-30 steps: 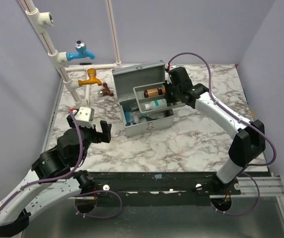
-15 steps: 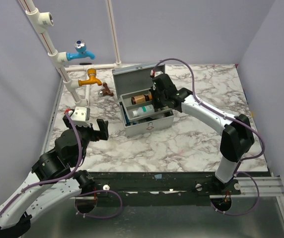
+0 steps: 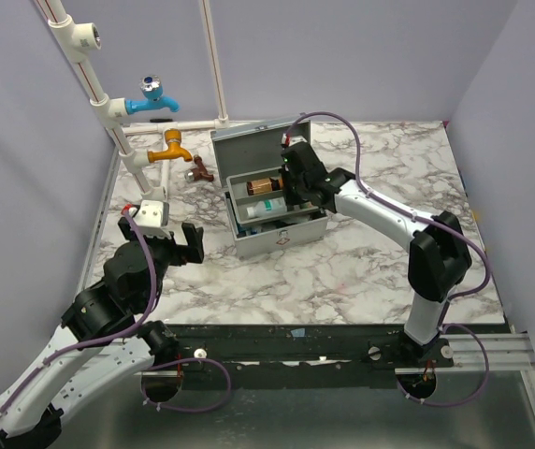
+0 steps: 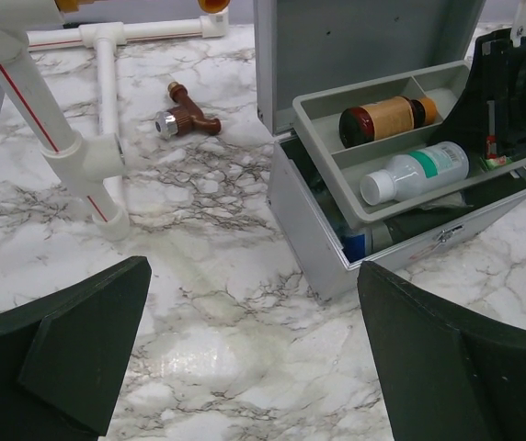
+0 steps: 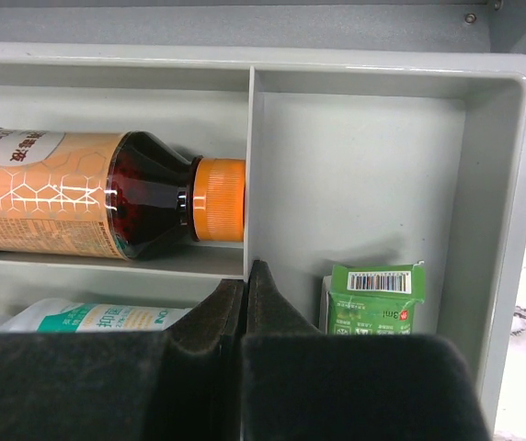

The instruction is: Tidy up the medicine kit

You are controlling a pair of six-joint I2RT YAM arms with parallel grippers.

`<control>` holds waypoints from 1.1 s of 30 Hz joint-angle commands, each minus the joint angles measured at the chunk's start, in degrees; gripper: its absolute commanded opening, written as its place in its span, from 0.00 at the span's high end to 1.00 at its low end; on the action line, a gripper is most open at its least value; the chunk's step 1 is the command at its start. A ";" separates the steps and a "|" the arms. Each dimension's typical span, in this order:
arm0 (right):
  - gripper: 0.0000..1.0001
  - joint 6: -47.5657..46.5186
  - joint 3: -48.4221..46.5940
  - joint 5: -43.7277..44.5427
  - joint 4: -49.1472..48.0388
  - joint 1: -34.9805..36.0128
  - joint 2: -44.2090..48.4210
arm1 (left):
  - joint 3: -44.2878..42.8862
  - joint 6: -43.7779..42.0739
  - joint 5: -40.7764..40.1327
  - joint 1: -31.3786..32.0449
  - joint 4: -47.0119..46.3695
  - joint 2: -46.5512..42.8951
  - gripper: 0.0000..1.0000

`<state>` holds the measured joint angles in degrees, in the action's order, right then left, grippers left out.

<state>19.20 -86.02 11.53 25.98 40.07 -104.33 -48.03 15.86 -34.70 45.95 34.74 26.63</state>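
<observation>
The medicine kit (image 3: 279,232) is a grey metal box at the table's middle, with its lid (image 3: 260,145) standing open. Its removable grey tray (image 3: 249,195) sits tilted over the box opening. The tray holds a brown bottle with an orange cap (image 5: 88,193), a white bottle (image 5: 88,317) and a green packet (image 5: 373,299). My right gripper (image 5: 246,276) is shut on the tray's dividing wall (image 5: 249,165). My left gripper (image 4: 254,349) is open and empty above the bare marble, to the near left of the box (image 4: 309,211).
White pipes (image 3: 118,122) with a blue tap (image 3: 151,98) and an orange tap (image 3: 172,148) stand at the back left. A loose brown valve piece (image 4: 185,118) lies left of the box. More items lie deep inside the box (image 4: 360,243).
My right gripper has carried the tray a little leftward over the box's opening. My left arm has barely shifted.
</observation>
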 commanded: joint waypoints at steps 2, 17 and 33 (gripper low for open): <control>0.99 2.41 -2.50 -0.68 -4.71 0.26 -1.55 | 0.39 -0.65 3.29 -1.82 -1.55 0.30 0.01; 0.99 2.19 -0.46 0.33 -3.54 3.39 -1.75 | 0.59 -0.92 5.61 -3.85 -1.91 -0.06 0.01; 0.99 1.62 2.01 7.59 -2.40 4.17 -0.43 | 0.82 -0.48 6.06 -4.12 -1.61 -1.04 0.01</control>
<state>19.53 -85.06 16.71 23.64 43.90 -105.41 -47.75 15.66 -29.71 42.11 33.89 26.35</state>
